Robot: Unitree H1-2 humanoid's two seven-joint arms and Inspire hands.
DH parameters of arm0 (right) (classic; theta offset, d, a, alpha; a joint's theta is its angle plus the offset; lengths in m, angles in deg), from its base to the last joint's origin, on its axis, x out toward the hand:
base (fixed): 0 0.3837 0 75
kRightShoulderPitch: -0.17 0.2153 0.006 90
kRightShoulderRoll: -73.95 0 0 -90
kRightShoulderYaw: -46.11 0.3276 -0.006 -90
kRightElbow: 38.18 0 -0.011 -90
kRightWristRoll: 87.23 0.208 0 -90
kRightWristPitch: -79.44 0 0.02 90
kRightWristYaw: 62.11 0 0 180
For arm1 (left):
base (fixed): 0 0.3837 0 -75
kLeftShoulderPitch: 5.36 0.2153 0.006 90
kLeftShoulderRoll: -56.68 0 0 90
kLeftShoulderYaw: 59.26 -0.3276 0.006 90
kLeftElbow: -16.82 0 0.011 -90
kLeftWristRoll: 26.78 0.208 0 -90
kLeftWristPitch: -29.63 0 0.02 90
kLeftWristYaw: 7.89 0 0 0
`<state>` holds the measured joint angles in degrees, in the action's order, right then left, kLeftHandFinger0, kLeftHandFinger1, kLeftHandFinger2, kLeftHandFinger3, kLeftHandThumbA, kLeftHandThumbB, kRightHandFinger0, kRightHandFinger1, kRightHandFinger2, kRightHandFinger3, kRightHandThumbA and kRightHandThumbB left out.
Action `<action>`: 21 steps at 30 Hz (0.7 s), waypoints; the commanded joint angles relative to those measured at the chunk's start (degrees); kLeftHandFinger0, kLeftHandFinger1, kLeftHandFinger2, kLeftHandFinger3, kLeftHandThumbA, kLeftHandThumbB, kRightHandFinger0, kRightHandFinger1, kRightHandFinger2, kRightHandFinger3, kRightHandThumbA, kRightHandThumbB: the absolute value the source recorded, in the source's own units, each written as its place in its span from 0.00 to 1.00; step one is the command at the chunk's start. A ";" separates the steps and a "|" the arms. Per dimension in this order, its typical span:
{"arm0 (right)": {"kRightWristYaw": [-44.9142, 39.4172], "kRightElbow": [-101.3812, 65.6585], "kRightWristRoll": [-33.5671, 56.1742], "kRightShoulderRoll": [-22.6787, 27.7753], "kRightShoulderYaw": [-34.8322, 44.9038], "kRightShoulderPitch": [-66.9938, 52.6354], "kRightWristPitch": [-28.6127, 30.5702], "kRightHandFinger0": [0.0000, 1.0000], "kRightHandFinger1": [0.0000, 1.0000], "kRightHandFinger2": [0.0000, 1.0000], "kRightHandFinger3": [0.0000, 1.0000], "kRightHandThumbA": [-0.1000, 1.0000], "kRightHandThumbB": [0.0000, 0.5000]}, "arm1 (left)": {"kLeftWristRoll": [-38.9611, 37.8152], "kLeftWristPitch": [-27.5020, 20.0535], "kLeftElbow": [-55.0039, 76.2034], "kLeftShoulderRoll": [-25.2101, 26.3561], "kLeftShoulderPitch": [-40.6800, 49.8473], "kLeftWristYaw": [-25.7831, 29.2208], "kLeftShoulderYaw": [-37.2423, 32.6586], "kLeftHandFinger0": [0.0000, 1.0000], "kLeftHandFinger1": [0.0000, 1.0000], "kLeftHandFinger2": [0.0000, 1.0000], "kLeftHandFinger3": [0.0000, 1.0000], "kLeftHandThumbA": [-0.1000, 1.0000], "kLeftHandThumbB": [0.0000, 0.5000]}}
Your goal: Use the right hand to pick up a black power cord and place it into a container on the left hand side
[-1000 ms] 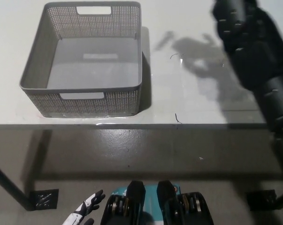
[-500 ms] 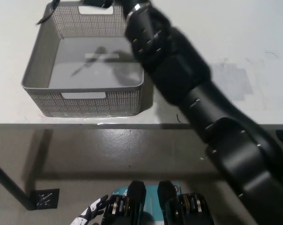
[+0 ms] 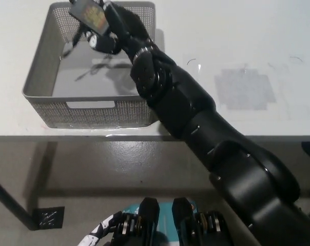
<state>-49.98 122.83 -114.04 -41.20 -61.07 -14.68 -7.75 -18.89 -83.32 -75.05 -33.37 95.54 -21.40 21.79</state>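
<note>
Head view: black power cord [image 3: 79, 35] held above the grey mesh container [image 3: 88, 110], thin strands dangling toward the inside of its far-left part. Right hand [image 3: 104, 28] black, fingers closed around the cord, with a flat dark block showing at its top, over the container's back half. Right arm runs diagonally from bottom right across the white desk [image 3: 237, 46]. Left hand [image 3: 101, 230] white, low at bottom left; can't tell if spread or closed.
</note>
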 commanded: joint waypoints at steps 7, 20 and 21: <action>-15.69 -5.93 2.34 3.02 -1.45 -3.32 -2.99 1.00 1.00 1.00 1.00 0.99 0.89 | 0.91 -0.39 1.47 1.06 0.16 -0.99 -0.96 1.00 1.00 1.00 1.00 1.00 0.78; -24.91 -28.48 4.71 9.42 -0.23 -10.84 -10.99 1.00 1.00 1.00 1.00 1.00 0.97 | 0.82 -1.38 0.60 0.71 0.92 -0.93 -2.01 1.00 1.00 1.00 1.00 1.00 0.70; -25.08 -29.81 5.26 9.76 0.24 -10.95 -10.86 1.00 1.00 1.00 1.00 1.00 1.00 | 0.61 -1.52 0.50 0.73 0.82 -0.98 -2.06 1.00 1.00 1.00 1.00 1.00 0.70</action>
<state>-71.10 98.59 -111.66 -32.54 -62.16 -28.20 -16.38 -18.09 -83.38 -75.17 -33.36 96.92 -21.98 19.97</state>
